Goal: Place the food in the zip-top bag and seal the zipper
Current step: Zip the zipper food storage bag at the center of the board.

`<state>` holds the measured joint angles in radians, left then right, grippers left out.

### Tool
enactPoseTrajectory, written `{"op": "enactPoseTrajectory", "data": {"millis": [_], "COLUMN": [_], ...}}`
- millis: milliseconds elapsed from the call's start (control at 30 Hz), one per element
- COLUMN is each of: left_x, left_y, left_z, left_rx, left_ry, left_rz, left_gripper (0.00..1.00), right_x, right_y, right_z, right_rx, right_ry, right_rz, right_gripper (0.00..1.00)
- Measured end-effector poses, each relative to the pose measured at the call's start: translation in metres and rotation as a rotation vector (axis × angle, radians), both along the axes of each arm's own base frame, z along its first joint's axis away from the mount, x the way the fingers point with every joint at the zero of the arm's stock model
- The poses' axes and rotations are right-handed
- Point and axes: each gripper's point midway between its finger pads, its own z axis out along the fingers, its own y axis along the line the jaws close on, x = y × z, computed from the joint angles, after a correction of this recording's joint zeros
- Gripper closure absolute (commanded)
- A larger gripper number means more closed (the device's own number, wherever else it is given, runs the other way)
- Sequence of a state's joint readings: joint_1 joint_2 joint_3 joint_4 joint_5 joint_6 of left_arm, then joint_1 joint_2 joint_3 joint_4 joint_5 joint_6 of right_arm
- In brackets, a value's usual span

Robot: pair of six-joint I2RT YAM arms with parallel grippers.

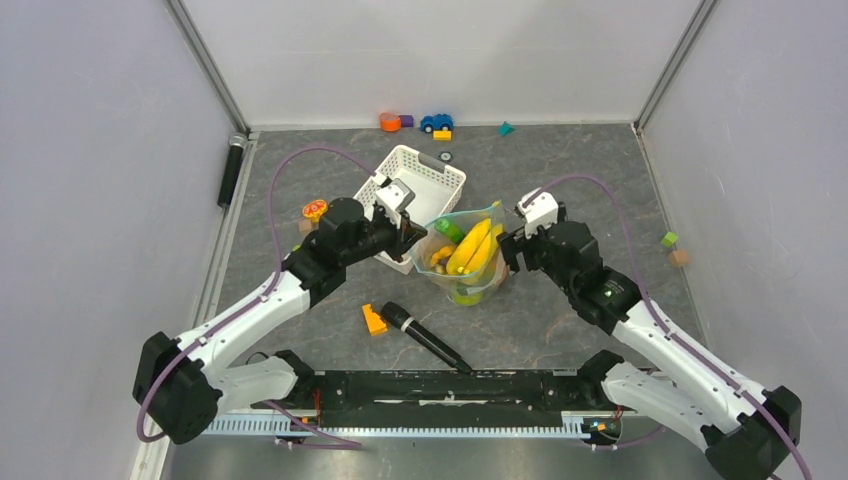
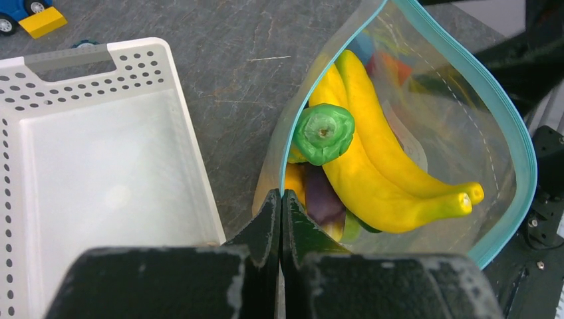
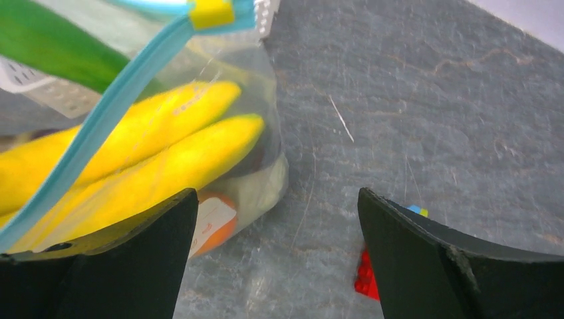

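The clear zip-top bag [image 1: 470,262] stands open mid-table with yellow bananas [image 1: 473,248], a green cucumber [image 1: 449,230] and other food inside. In the left wrist view I see the bananas [image 2: 379,159], the cucumber end [image 2: 324,133] and the purple eggplant [image 2: 324,199] inside the teal zipper [image 2: 512,133] rim. My left gripper [image 2: 281,199] is shut on the bag's left mouth edge, also seen from above [image 1: 418,235]. My right gripper [image 3: 277,193] is open and empty beside the bag's right side [image 1: 507,250]. The zipper [image 3: 113,109] carries a yellow slider [image 3: 211,12].
A white slotted basket [image 1: 425,180] stands just behind and left of the bag. A black microphone [image 1: 425,335] and an orange block [image 1: 374,319] lie in front. A toy car [image 1: 436,122] and small blocks sit at the back wall. A red brick [image 3: 364,276] lies under the right gripper.
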<state>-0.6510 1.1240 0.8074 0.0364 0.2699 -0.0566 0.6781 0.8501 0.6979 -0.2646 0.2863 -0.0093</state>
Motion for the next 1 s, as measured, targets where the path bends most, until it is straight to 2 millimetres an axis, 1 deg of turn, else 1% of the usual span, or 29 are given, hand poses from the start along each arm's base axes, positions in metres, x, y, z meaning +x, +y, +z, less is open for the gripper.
{"op": "enactPoseTrajectory", "data": {"millis": [67, 133, 200, 233, 333, 433, 533, 600, 633, 667, 733, 767, 800, 833, 867, 1000], "left_x": [-0.004, -0.009, -0.013, -0.015, -0.021, -0.023, -0.025, -0.026, -0.027, -0.027, -0.027, -0.027, -0.026, -0.026, -0.026, -0.026], "left_y": [0.002, 0.003, 0.004, 0.004, 0.004, 0.003, 0.002, 0.001, 0.001, 0.001, 0.001, 0.001, 0.001, 0.001, 0.001, 0.001], "left_z": [0.001, 0.004, 0.005, 0.006, 0.006, 0.006, 0.004, 0.004, 0.004, 0.004, 0.004, 0.004, 0.004, 0.004, 0.004, 0.005], "left_rx": [0.001, -0.002, -0.004, -0.005, -0.004, -0.001, 0.003, 0.004, 0.004, 0.005, 0.007, 0.009, 0.009, 0.01, 0.01, 0.01], "left_ry": [-0.019, -0.045, -0.066, -0.077, -0.102, -0.116, -0.12, -0.122, -0.124, -0.126, -0.13, -0.132, -0.133, -0.134, -0.134, -0.138], "left_rz": [-0.014, -0.034, -0.051, -0.063, -0.094, -0.117, -0.132, -0.141, -0.147, -0.149, -0.151, -0.151, -0.151, -0.15, -0.15, -0.151], "left_gripper": [0.98, 0.98, 0.98, 0.98, 0.98, 0.98, 0.98, 0.98, 0.98, 0.98, 0.97, 0.95, 0.94, 0.93, 0.9, 0.88], "right_x": [0.008, 0.017, 0.024, 0.027, 0.026, 0.02, 0.015, 0.011, 0.009, 0.008, 0.004, 0.002, 0.001, -0.001, -0.001, -0.006], "right_y": [0.001, 0.004, 0.011, 0.015, 0.034, 0.053, 0.067, 0.073, 0.077, 0.079, 0.081, 0.082, 0.083, 0.083, 0.083, 0.08], "right_z": [0.004, 0.014, 0.023, 0.027, 0.031, 0.028, 0.02, 0.017, 0.017, 0.017, 0.019, 0.02, 0.021, 0.022, 0.023, 0.034], "right_rx": [0.034, 0.098, 0.157, 0.179, 0.219, 0.227, 0.228, 0.232, 0.235, 0.233, 0.231, 0.23, 0.232, 0.23, 0.228, 0.227], "right_ry": [-0.009, -0.028, -0.058, -0.072, -0.091, -0.089, -0.066, -0.055, -0.052, -0.055, -0.066, -0.072, -0.074, -0.08, -0.085, -0.114], "right_rz": [0.029, 0.081, 0.152, 0.191, 0.343, 0.489, 0.603, 0.662, 0.691, 0.714, 0.752, 0.764, 0.775, 0.782, 0.784, 0.776], "right_gripper": [0.1, 0.13, 0.13, 0.16, 0.18, 0.23, 0.34, 0.43, 0.52, 0.64, 0.8, 0.9, 0.97, 1.0, 1.0, 1.0]}}
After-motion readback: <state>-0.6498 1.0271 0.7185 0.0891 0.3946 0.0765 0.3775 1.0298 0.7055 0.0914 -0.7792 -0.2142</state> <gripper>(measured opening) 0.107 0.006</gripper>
